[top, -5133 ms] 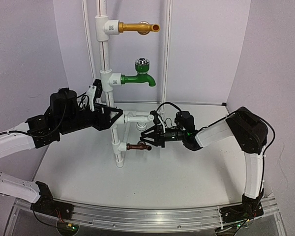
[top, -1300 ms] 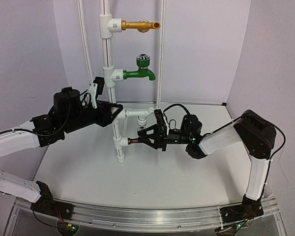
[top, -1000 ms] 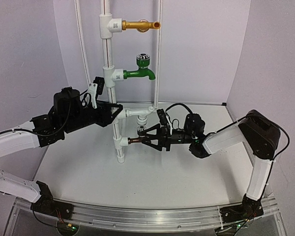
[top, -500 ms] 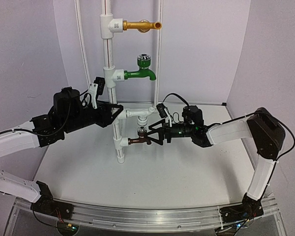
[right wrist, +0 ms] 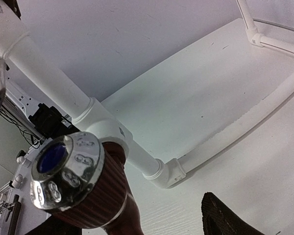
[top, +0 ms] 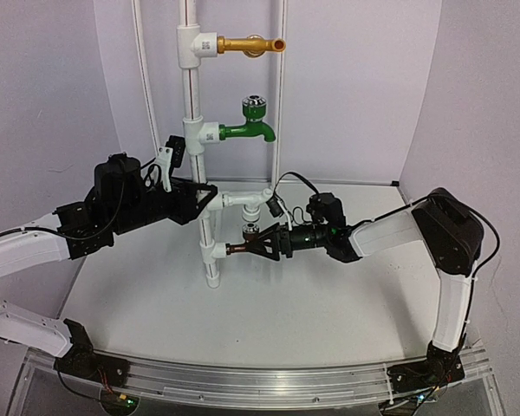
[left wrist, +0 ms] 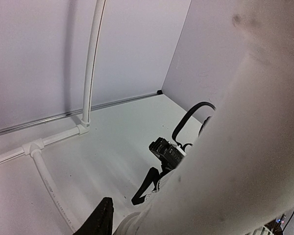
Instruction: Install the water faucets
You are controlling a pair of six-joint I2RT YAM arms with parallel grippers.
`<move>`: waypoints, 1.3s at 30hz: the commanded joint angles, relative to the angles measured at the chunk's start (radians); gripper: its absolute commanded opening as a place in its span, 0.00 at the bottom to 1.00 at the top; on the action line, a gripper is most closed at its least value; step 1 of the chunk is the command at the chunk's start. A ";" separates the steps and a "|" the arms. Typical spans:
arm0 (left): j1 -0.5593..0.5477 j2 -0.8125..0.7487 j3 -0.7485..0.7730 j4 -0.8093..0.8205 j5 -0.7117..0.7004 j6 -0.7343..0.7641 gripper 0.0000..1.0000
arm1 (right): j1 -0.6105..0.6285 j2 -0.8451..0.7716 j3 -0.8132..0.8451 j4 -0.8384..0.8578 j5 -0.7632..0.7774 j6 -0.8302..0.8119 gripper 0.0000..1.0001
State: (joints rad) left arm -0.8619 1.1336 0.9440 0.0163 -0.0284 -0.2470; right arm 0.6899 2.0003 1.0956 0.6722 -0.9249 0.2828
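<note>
The small copper-brown water faucet [top: 245,247] with a round silver knob [top: 251,230] sticks out sideways from the low white fitting [top: 212,251] on the upright white pipe [top: 191,95]. My right gripper [top: 263,245] stands open around the faucet's spout end. In the right wrist view the faucet [right wrist: 105,196] and its knob [right wrist: 63,169] fill the lower left, and one dark finger [right wrist: 224,219] stays well apart from them. My left gripper [top: 205,200] is shut on the upright pipe above the faucet. In the left wrist view the pipe [left wrist: 235,161] is a pale blur beside one finger [left wrist: 102,221].
Higher on the same pipe sit a green faucet [top: 245,131] and a long gold faucet [top: 245,45]. A second thin pipe [top: 280,95] rises behind, joined by an elbow branch [top: 244,200]. Low pipes [left wrist: 49,186] run along the white floor. Purple walls close in on three sides.
My right wrist has rolled around the faucet while its forearm shifted. Its jaws widened, then narrowed a little. The faucet, the pipe and the left arm have shifted a little, and the faucet's knob now points up.
</note>
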 commanded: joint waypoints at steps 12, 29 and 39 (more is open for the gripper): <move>-0.014 -0.010 0.041 -0.010 0.057 0.021 0.00 | 0.003 0.021 0.000 0.245 -0.085 0.254 0.38; -0.013 0.024 0.040 -0.044 0.106 0.034 0.00 | 0.061 -0.035 -0.207 0.457 -0.026 0.383 0.33; -0.014 0.020 0.031 -0.047 0.125 0.035 0.00 | 0.061 -0.095 -0.167 0.328 0.097 0.294 0.69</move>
State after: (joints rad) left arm -0.8711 1.1374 0.9440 0.0185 0.0513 -0.2234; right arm 0.7442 1.9676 0.9012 1.0330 -0.8863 0.6058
